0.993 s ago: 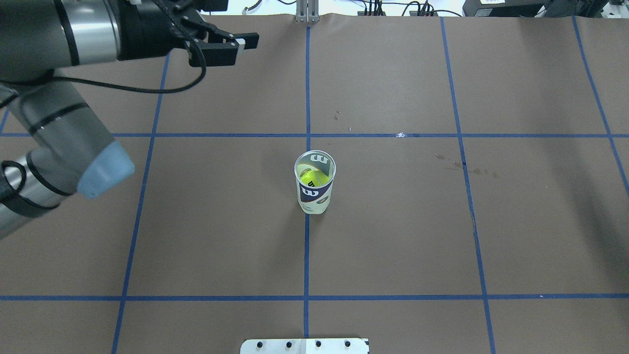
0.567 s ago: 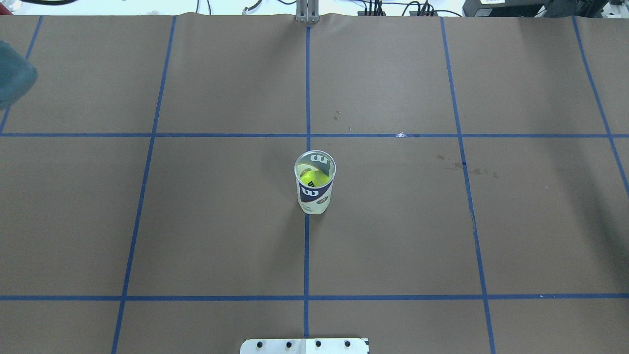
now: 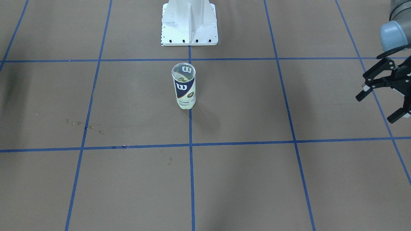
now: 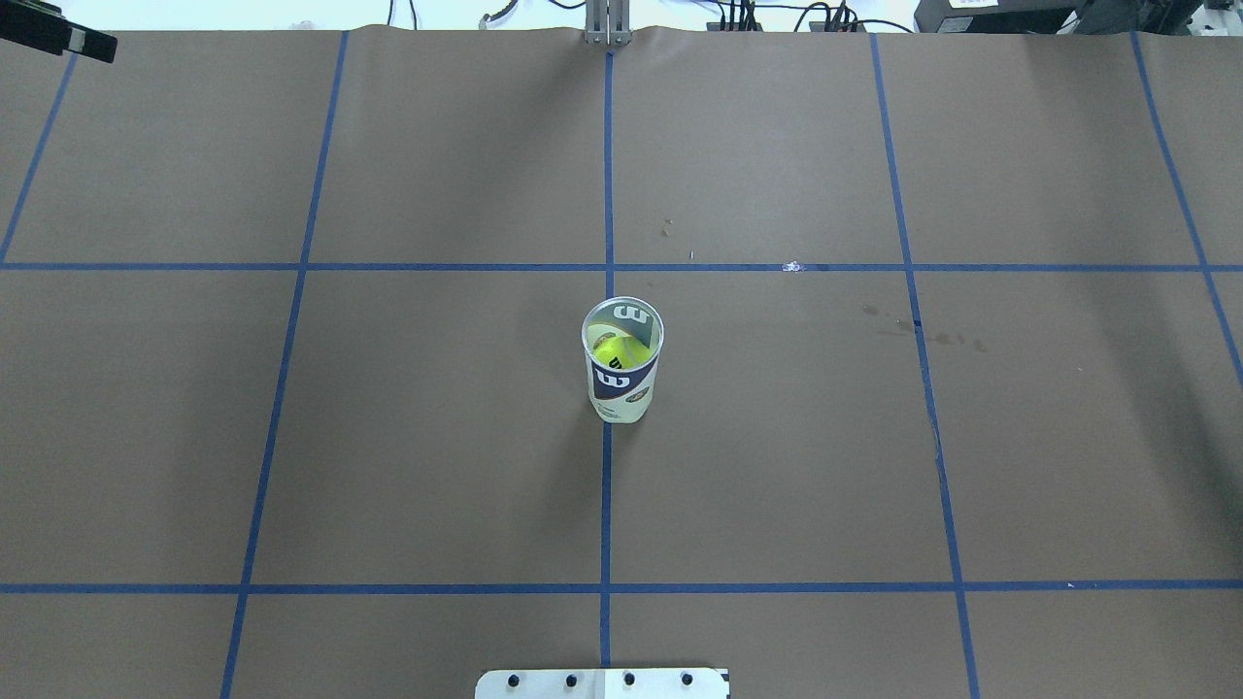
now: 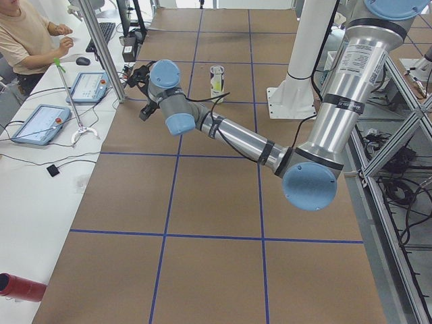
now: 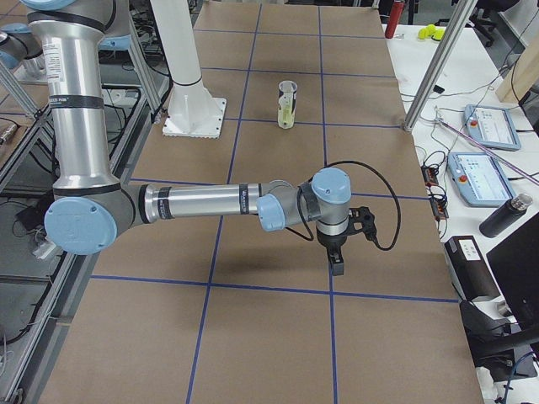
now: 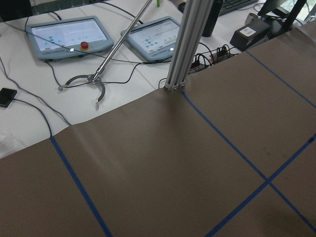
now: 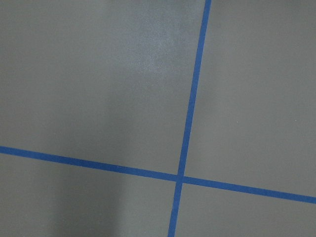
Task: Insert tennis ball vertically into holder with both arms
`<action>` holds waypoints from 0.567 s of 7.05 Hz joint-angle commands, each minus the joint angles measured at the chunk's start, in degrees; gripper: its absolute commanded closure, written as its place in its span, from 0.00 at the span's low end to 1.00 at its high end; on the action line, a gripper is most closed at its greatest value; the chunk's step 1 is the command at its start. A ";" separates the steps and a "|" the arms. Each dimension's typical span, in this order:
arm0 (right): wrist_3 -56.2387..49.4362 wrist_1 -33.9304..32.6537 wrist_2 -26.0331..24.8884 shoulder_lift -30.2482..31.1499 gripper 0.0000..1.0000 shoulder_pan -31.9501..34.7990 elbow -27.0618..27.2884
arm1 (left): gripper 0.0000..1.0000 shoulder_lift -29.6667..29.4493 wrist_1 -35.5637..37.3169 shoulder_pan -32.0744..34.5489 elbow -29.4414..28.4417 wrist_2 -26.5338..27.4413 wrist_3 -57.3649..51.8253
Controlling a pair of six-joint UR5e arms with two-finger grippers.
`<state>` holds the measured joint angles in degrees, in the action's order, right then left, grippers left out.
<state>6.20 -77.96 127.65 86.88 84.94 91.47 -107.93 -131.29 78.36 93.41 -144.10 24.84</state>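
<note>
The holder [image 4: 621, 361], a clear can with a navy-and-white label, stands upright mid-table, open end up; it also shows as holder [image 3: 183, 85], holder [image 5: 216, 79] and holder [image 6: 287, 104]. A yellow-green tennis ball [image 4: 615, 351] sits inside it. My left gripper [image 3: 377, 107] hangs open and empty far off at the table's left side, with one fingertip [image 4: 60, 35] showing in the overhead view. My right gripper [image 6: 338, 255] hovers low over the table's right part, far from the holder; it is open. Its wrist view shows only brown paper and blue tape.
The white metal base [image 3: 189, 29] stands behind the holder. An aluminium post [image 7: 190, 44] rises at the far table edge near my left gripper. Tablets [image 7: 66, 35], cables and a grabber tool lie on the white desk beyond. A person [image 5: 27, 34] sits there.
My left arm has swung out of the overhead view to the left; only a fingertip remains at the top-left corner. The holder and ball have not moved.
</note>
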 commanded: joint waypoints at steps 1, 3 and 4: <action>-0.05 0.00 -0.03 0.39 0.00 0.23 0.02 | 0.00 0.44 0.86 6.96 -11.09 -8.55 -9.34; 0.04 0.00 -0.03 0.92 0.00 0.32 0.02 | 0.00 0.53 1.30 7.77 -15.34 -4.82 -9.81; 0.04 0.00 -0.03 0.92 0.00 0.58 -0.41 | 0.00 1.05 1.56 7.86 -16.32 -2.52 -9.81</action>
<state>6.21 -77.96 127.62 87.70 85.30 91.40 -107.28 -129.99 85.81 78.85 -149.22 15.29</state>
